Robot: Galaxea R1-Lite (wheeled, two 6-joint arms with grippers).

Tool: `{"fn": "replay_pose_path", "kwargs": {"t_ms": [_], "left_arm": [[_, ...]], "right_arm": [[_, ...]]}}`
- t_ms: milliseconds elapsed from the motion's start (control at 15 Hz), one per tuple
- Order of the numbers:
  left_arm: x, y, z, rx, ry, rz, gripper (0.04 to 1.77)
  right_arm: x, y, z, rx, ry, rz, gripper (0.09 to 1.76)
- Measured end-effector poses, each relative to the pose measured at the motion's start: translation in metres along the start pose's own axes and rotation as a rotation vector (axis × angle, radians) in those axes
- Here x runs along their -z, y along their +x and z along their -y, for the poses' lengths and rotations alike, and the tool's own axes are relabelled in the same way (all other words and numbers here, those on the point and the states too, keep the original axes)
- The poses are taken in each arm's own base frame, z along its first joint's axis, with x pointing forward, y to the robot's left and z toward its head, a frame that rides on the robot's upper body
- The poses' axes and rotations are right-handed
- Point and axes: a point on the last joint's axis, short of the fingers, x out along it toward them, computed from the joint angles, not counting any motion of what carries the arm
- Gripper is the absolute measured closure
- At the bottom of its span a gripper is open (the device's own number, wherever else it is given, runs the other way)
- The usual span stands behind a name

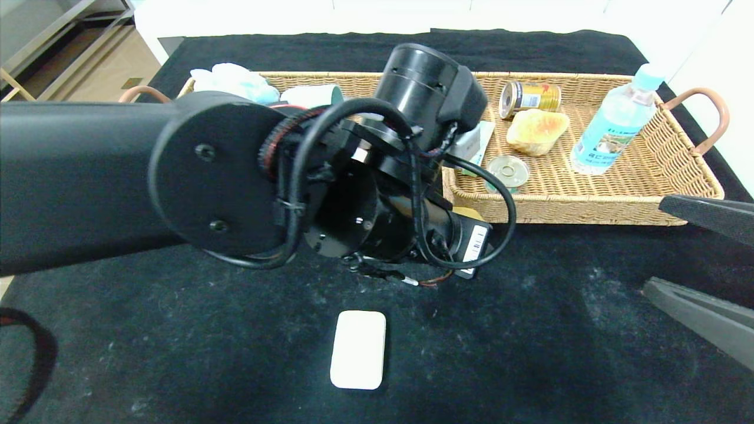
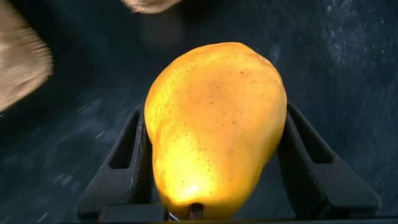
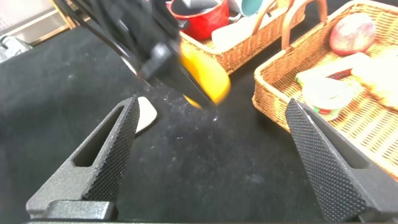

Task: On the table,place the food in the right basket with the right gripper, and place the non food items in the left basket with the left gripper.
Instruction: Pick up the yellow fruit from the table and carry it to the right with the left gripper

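Pear (image 2: 214,124), smooth and firm, sat pinched across its middle in the left end effector (image 2: 214,158); right end effector (image 3: 211,162) hung spread.

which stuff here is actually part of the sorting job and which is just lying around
Job: yellow pear held in the left hand; white soap bar; right basket; left basket; open right hand.
Lying about: black tablecloth.

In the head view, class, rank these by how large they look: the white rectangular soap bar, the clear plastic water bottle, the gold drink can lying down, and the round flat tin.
1. Water bottle, though nearness makes this unsure
2. Soap bar, nearest the camera
3. Gold can
4. Flat tin.
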Motion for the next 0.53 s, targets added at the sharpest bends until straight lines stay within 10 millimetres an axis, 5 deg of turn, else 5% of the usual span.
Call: {"fn": "replay_pose_path", "kwargs": {"t_ms": [533], "left_arm": [[0.020, 0.054, 0.036, -0.020, 0.080, -0.075, 0.65]], "right_arm": [[-0.012, -0.013, -0.007, -0.001, -0.016, 0.039, 0.14]]}}
